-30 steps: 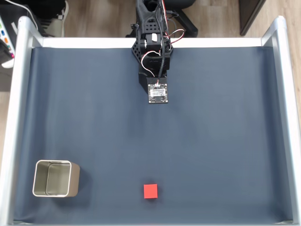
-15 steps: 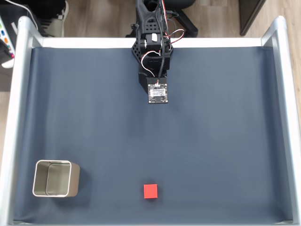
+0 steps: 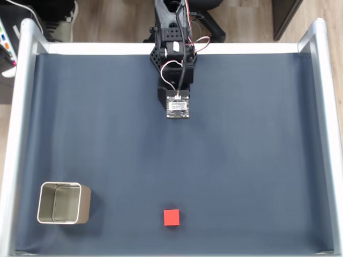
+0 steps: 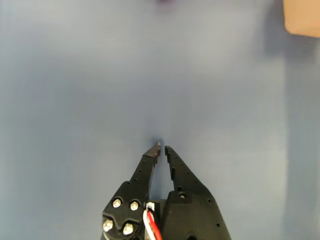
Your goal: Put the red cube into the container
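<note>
Your black two-finger gripper (image 4: 162,146) has its tips nearly together with nothing between them, poised over bare cloth in the wrist view. From the fixed view, your black arm (image 3: 175,64) sits at the far edge of a dark navy cloth table (image 3: 241,160) with pale metal side rails (image 3: 327,134); wood flooring shows beyond. You'll find the small bright red cube (image 3: 171,217) near the front edge, and the square silver-beige metal tin container (image 3: 62,203) well apart to its left, upright.

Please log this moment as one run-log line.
arm: near base | gripper: shut, empty | small red cube: on dark mat, untouched | square metal tin container: upright, empty, left of cube in fixed view
</note>
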`<state>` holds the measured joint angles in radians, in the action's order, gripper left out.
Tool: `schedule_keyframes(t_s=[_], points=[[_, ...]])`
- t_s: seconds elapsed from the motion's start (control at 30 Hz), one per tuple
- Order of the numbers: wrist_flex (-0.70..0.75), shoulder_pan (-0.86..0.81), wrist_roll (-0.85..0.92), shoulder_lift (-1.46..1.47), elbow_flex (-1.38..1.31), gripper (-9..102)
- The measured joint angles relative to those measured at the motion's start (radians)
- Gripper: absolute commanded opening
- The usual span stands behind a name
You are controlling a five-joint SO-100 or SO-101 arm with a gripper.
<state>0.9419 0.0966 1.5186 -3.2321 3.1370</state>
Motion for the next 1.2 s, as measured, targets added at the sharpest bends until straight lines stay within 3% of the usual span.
schedule_keyframes(t_s=[0.17, 0.3, 0.8, 1.2], points=[[-0.36, -0.009, -0.015, 0.141, 0.0, 0], [-0.469, -0.009, -0.008, 0.281, -0.057, 0], [-0.457, 0.002, -0.041, 0.841, -0.635, 0], [-0.342, -0.04, -0.002, 1.278, -1.051, 15]])
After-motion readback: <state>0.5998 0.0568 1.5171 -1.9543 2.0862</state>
